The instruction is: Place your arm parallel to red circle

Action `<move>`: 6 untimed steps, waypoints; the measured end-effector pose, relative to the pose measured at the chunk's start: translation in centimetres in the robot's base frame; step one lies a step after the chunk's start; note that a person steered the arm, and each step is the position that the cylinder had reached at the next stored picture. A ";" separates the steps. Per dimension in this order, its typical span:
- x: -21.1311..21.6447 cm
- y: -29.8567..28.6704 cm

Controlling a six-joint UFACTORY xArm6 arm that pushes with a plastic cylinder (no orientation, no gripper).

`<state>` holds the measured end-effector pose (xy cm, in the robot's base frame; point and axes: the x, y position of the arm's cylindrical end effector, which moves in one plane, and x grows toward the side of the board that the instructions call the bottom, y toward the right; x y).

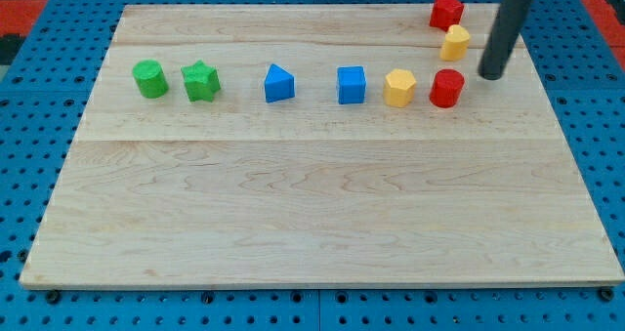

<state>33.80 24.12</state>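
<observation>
The red circle [446,88] was found near the board's upper right, standing upright on the wood as the last block toward the view's right in a loose row. My tip [490,75] was seen just to the view's right of it and a touch higher, close but apart, a strip of bare wood showing between the two. The rod [505,30] was seen rising from there, leaning slightly toward the view's right as it went up to the top edge of the view. No jaws or fingers were carried by the arm, so nothing was clasped or pinched; only a plain rod end was set down on the board.

Just to the view's left of the red circle, a yellow hexagon [399,87] was placed, near it but not clearly touching. Above the circle, toward the view's top, a second yellow block [455,43] was spotted, its shape hard to make out, and above that a second red block [446,12], shape likewise unclear; whether those two touched could not be told. The tip was placed to the view's right of and below that yellow block.

Further along the row toward the view's left, a blue cube [352,85] was seen, then a blue triangle [278,83], then, after a wider gap, a green star [200,81] and a green circle [150,79] side by side, well apart from the tip.

All of it was carried by a pale wooden board [312,224], itself laid on a blue perforated table [24,126]. No containers were seen.
</observation>
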 end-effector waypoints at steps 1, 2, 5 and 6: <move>0.0 1.4; 0.0 1.4; 1.2 4.9; 3.2 5.2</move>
